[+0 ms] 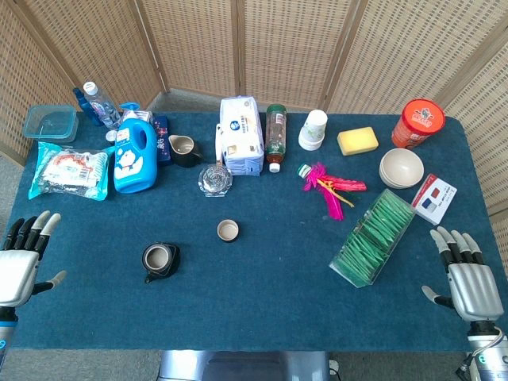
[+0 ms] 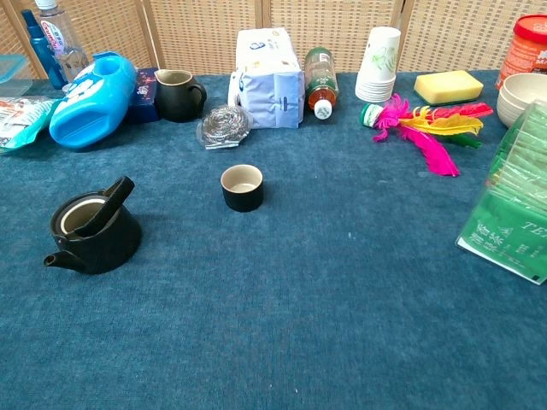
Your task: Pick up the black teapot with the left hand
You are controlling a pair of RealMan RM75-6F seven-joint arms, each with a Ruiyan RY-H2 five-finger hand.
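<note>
The black teapot (image 1: 160, 260) (image 2: 92, 228) stands lidless on the blue table, left of the middle near the front, its spout toward the front left and its handle laid across the opening. My left hand (image 1: 22, 260) hovers open at the table's left front edge, well left of the teapot, fingers spread. At the right front edge my right hand (image 1: 464, 274) is open too. Neither hand appears in the chest view.
A small black cup (image 1: 228, 230) (image 2: 242, 187) sits right of the teapot. Behind stand a blue detergent bottle (image 1: 133, 155), a dark pitcher (image 1: 184, 150), a steel scourer (image 1: 215, 180) and a tissue pack (image 1: 241, 136). A clear box of green packets (image 1: 375, 236) lies to the right.
</note>
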